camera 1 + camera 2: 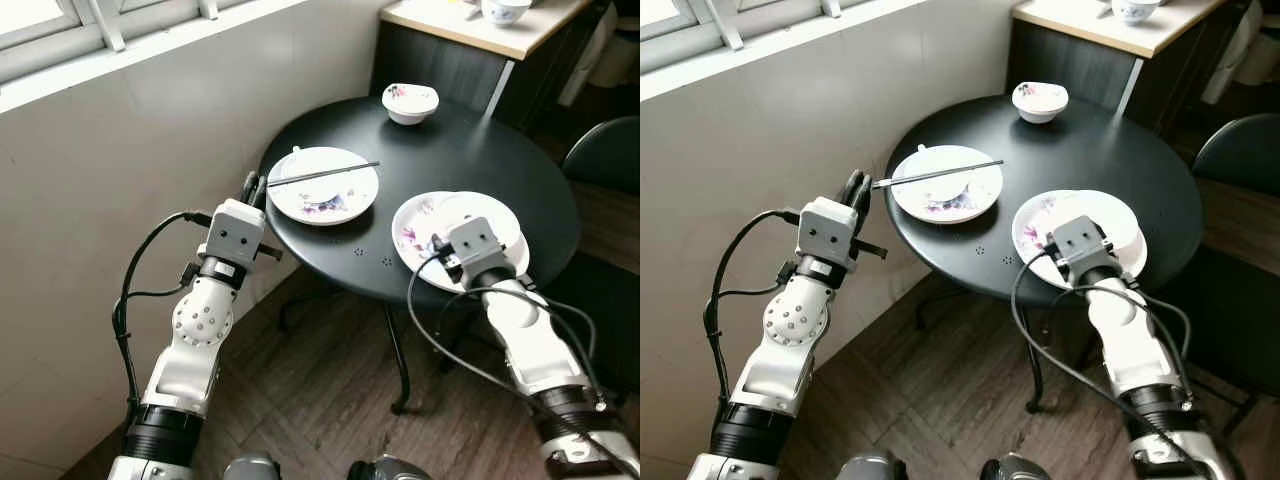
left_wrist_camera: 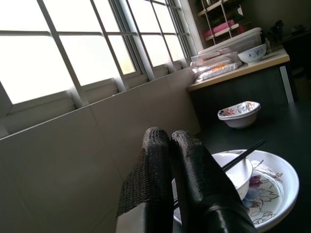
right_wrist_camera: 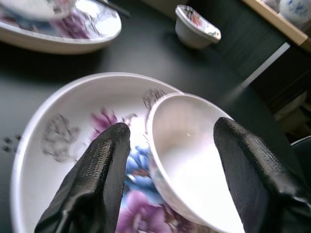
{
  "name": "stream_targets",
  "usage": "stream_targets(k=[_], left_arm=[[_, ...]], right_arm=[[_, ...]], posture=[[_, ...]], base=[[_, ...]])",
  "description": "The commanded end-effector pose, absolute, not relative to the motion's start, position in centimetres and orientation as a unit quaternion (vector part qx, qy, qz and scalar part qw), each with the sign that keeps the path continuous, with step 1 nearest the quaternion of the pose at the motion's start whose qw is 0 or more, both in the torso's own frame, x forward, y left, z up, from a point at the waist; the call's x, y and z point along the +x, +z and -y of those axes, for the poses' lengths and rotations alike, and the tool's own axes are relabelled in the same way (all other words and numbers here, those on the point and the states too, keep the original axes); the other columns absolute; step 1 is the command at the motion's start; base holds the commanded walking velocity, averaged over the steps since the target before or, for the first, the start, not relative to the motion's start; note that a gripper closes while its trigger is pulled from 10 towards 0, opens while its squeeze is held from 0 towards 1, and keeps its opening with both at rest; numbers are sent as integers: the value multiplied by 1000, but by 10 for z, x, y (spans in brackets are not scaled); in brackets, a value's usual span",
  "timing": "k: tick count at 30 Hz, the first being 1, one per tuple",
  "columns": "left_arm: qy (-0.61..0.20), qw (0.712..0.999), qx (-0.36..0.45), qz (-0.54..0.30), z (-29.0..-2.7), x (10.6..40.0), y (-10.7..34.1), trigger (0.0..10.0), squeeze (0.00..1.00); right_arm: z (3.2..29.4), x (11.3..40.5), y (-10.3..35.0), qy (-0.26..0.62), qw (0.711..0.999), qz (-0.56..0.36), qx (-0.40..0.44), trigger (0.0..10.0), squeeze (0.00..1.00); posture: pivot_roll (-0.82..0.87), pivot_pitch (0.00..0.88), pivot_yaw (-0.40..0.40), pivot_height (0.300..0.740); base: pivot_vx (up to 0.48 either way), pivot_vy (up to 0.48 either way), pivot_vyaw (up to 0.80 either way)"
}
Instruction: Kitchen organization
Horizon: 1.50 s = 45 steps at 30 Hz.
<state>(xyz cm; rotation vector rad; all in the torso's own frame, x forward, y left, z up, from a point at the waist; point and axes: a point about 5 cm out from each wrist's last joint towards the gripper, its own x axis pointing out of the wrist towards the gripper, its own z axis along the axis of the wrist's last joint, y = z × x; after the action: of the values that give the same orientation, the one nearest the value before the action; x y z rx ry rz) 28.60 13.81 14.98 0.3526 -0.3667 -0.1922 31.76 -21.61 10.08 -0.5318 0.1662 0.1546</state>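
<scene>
We've got the right gripper [image 3: 167, 182] right over the small plain white ceramic bowl [image 3: 189, 160], which sits in the wide white plate with purple flower print [image 1: 415, 235] at the near-right edge of the round black metal table [image 1: 470, 150]. Fingers spread wide, one each side of the bowl rim, not touching yet. The bowl lies straight ahead of the fingertips & a bit tilted, so we judge the next move is a short push fwd, then close. The right arm is clearly the nearer one.

Left gripper [image 2: 170, 141] hovers at the table's left edge, fingers pressed together, holding nothing. Just ahead of it is a second flowered plate [image 1: 322, 185] w/ a small bowl in it & black chopsticks [image 1: 325, 174] laid across, long axis running left-right.

A third flower-patterned bowl [image 1: 410, 102] sits at the far side, well apart.
</scene>
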Motion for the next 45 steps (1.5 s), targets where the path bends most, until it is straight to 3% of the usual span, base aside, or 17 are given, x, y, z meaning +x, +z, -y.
stream_targets(k=[1,11,26,36,37,38,39,40,45], left_arm=[[-98,963,178,176,-137,287,148,10000,0],[-94,963,183,171,-139,287,147,10000,0],[-94,964,188,163,-138,288,144,10000,0],[-97,965,191,153,-137,288,140,10000,0],[-96,965,192,152,-137,288,140,10000,0],[-95,965,193,152,-138,289,139,10000,0],[-94,965,194,151,-138,289,139,10000,0],[-94,965,194,151,-138,289,139,10000,0],[-93,965,196,146,-140,289,137,10000,0]], right_arm=[[222,319,99,84,960,-97,-250,10000,0],[231,325,94,122,963,-130,-201,10000,0],[255,328,90,125,941,-184,-256,10000,0],[271,325,80,128,926,-253,-247,10000,0],[272,324,78,125,926,-263,-242,9020,0],[273,323,77,122,927,-266,-236,5765,0],[274,323,77,120,928,-267,-232,5765,0],[274,324,77,116,929,-266,-229,314,0],[275,327,83,107,925,-240,-274,0,0]], posture=[[146,0,-34,740],[156,0,-36,740],[158,0,-34,740],[160,0,-36,740],[160,0,-36,740],[163,0,-36,740],[163,0,-36,740],[164,0,-36,740],[163,0,-31,740]], base=[[0,0,0],[0,0,0],[0,0,0],[0,0,0],[0,0,0],[0,0,0],[0,0,0],[0,0,0],[0,0,0]])
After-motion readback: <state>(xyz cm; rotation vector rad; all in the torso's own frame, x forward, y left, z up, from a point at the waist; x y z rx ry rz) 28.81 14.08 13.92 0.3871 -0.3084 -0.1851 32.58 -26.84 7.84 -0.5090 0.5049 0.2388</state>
